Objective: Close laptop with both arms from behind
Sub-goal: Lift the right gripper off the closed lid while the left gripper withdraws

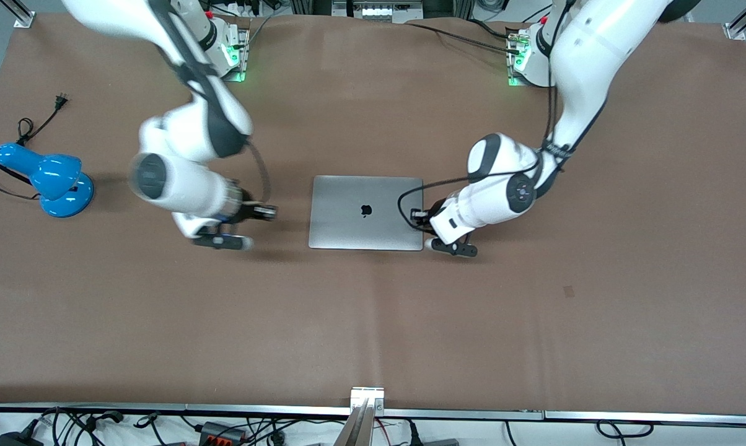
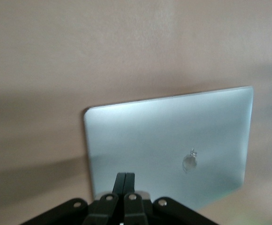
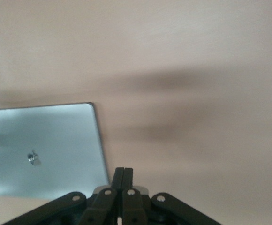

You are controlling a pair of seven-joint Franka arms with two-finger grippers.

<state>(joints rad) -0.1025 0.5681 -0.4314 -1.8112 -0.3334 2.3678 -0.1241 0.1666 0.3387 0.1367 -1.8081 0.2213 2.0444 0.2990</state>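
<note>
The fingers of the left gripper [image 2: 125, 180] are pressed together and nothing is held; it is over the laptop [image 1: 365, 212] edge. The right gripper [image 3: 123, 176] is also clenched empty, over the brown cloth [image 1: 373, 322] beside it. The laptop lies closed, its smooth grey lid flat, at mid-table.

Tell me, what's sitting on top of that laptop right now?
Nothing rests on the laptop: its closed lid is bare apart from the apple logo. The shut left gripper is at its edge, the shut right gripper beside it. Keys and screen are hidden.
</note>
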